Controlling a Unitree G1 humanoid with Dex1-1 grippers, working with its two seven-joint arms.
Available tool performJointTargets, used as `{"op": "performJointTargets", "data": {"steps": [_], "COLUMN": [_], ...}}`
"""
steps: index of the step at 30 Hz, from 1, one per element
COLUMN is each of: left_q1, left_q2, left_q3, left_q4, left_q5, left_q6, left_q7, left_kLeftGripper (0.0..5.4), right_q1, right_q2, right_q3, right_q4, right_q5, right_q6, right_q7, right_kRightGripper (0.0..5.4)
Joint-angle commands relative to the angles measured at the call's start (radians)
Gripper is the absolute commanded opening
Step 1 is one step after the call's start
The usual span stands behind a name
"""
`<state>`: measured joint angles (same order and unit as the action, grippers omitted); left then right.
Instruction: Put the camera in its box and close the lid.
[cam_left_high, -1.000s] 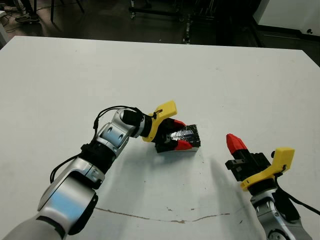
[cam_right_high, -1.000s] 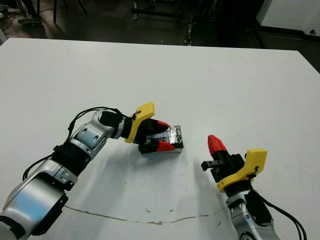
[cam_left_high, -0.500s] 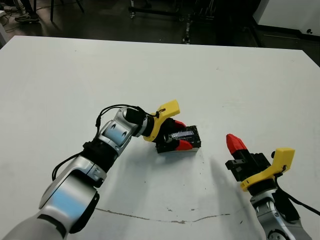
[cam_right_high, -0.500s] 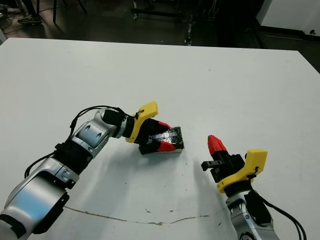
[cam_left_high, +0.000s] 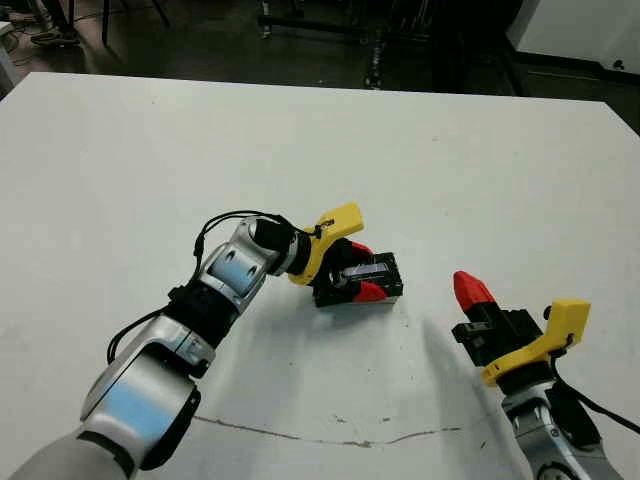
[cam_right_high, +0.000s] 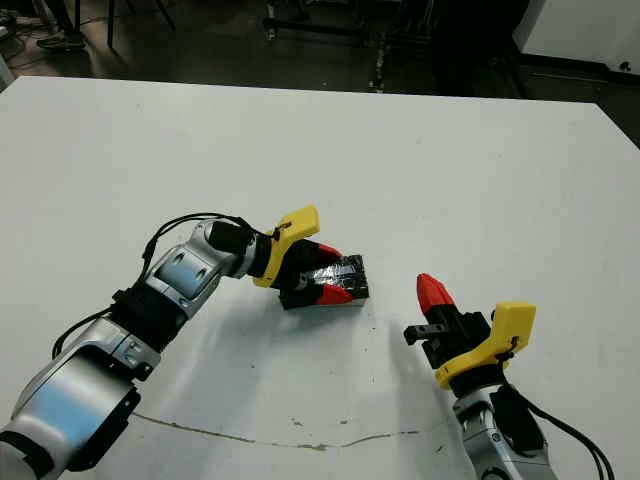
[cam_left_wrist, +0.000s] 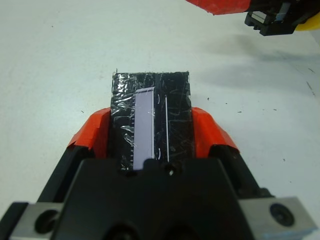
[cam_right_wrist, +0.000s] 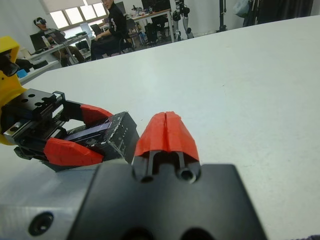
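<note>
The glossy black lid (cam_left_wrist: 170, 90), with its pale stripe, lies flat over the box near the table's middle. The box's pale side (cam_right_wrist: 125, 140) shows under it. My left gripper (cam_left_high: 365, 270) is shut on the lid, one red finger (cam_left_wrist: 95, 130) along each long side. The camera is hidden. My right gripper (cam_left_high: 473, 290) is shut and holds nothing. It hovers a short way to the right of the box, its joined red tips pointing past it, toward the far edge.
A thin brown scratch (cam_left_high: 300, 435) runs across the white table (cam_left_high: 450, 150) near its front. Beyond the far edge are a dark floor and equipment stands. People sit at desks (cam_right_wrist: 112, 25) far off in the right wrist view.
The lid still lies flat on the box, and my left gripper has barely moved. The right arm has not moved.
</note>
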<state>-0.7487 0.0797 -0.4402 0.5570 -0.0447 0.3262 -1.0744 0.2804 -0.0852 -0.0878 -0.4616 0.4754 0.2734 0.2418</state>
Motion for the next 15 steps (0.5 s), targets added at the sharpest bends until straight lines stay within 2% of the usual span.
{"op": "performJointTargets", "data": {"steps": [1, 15], "left_q1": [0.09, 0.073], "left_q2": [-0.043, -0.066], "left_q3": [-0.04, -0.085], "left_q4": [0.067, 0.111], "left_q5": [0.033, 0.085], "left_q6": [0.031, -0.05], "left_q7": [0.047, 0.035], "left_kLeftGripper": [3.17, 3.17], "right_q1": [0.004, 0.005], "right_q2": [-0.008, -0.006], "right_q3": [-0.01, -0.014], "right_q4": [-0.002, 0.002], "right_q5": [-0.005, 0.0], "right_q6": [-0.002, -0.002], "right_q7": [-0.007, -0.004], "right_kRightGripper": [0.0, 0.0]}}
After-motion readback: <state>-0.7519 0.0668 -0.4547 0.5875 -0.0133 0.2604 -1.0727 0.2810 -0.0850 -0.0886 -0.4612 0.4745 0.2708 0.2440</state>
